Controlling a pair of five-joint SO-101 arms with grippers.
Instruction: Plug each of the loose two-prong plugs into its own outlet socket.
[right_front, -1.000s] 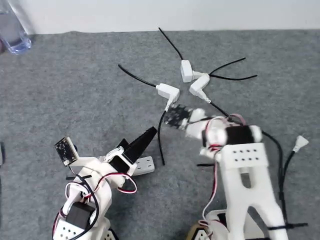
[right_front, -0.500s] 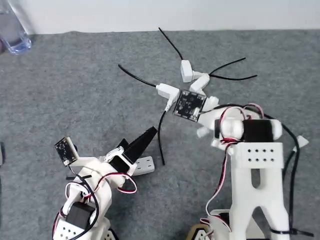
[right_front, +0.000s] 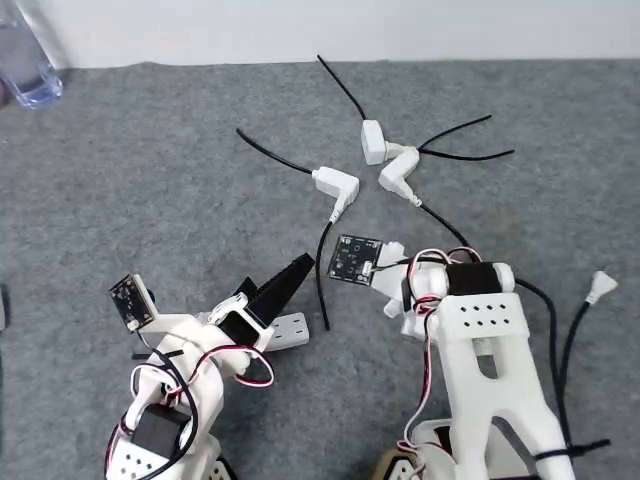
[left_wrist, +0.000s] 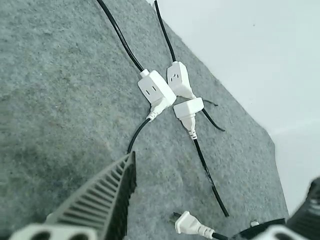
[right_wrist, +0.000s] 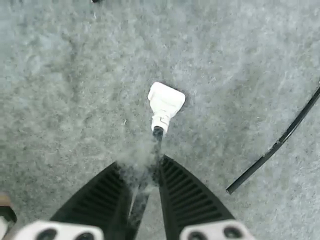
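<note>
We are holding the black cord clamped in our right gripper, its white plug lying just ahead; our left gripper is gaping wide.

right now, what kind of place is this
Probably a robot test bench, not a home: a grey felt mat against a plain wall, two small robot arms, and outlet sockets on short loose cords.
</note>
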